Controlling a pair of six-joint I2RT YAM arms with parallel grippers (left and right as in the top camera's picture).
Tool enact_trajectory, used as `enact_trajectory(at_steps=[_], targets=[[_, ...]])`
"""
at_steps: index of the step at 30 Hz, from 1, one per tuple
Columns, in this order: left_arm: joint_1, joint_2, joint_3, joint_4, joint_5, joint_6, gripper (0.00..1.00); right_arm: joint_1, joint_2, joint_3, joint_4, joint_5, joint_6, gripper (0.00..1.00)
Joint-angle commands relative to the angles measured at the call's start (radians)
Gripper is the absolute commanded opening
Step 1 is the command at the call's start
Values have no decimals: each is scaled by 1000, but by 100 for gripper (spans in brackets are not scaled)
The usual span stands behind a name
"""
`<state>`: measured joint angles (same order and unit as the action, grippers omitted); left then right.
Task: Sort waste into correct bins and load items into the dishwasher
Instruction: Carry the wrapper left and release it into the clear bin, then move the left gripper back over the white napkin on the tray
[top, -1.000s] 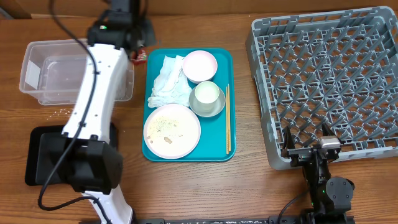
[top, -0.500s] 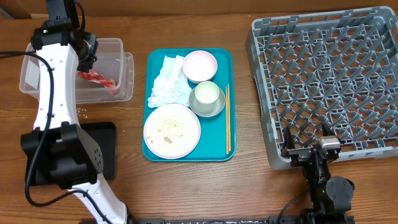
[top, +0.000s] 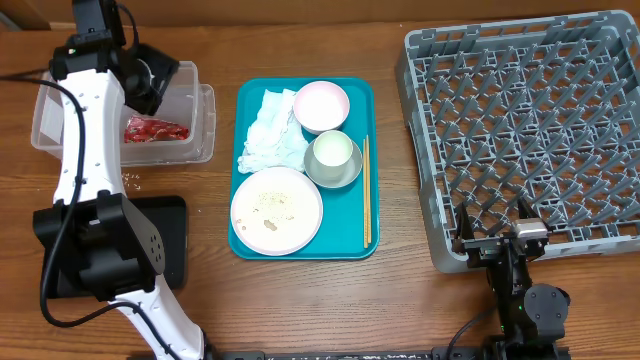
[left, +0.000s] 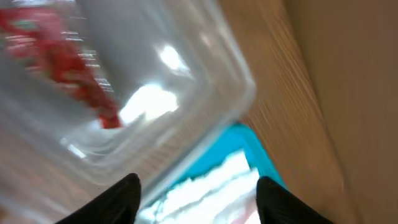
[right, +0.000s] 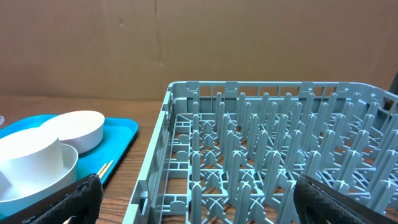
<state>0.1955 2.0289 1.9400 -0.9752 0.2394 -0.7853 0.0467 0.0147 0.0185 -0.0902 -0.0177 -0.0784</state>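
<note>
My left gripper (top: 152, 80) hovers open over the clear tub (top: 60, 110), nothing between its fingers (left: 118, 199). A red scrap (top: 155, 130) lies inside the tub, blurred in the left wrist view (left: 68, 56). On the teal tray (top: 355, 245) sit crumpled napkins (top: 272, 130), a pink bowl (top: 321, 105), a white cup (top: 332, 150) in a metal bowl (top: 345, 175), a crumb-strewn plate (top: 277, 208) and chopsticks (top: 366, 190). The grey dish rack (top: 530, 130) stands at the right. My right gripper (top: 495, 243) rests open at the rack's front edge (right: 280, 155).
A black tray (top: 168, 235) lies at the front left, partly under my left arm. A few rice grains (top: 125, 180) dot the wood below the tub. A cardboard wall runs along the back of the table.
My left arm swung left from the tray's corner to over the tub with the red scrap. Its jaws opened, and the scrap now lies in the tub. The right arm is still.
</note>
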Motion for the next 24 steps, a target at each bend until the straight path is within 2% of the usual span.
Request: enact_trajectory(at_steps=[1,5,8,15,18,24], targets=[[-45,-85,14,2,182,275,57,3,-12,-10,6,13,-1,100],[-119,-153,14,-18,195,417,57,3,-12,-10,6,13,-1,100],[-198,-173,14,-62,160,511,63,3,-12,-10,6,14,-1,100],[-399,-132,13,-216,-87,509,64,3,-12,-10,6,14,-1,100],[-461,-119,13,-237,-187,500,64,3,-12,-10,6,14,-1,100],[-539,-119,12,-213,-215,482,67,3,-12,-10,6,14,-1,100]])
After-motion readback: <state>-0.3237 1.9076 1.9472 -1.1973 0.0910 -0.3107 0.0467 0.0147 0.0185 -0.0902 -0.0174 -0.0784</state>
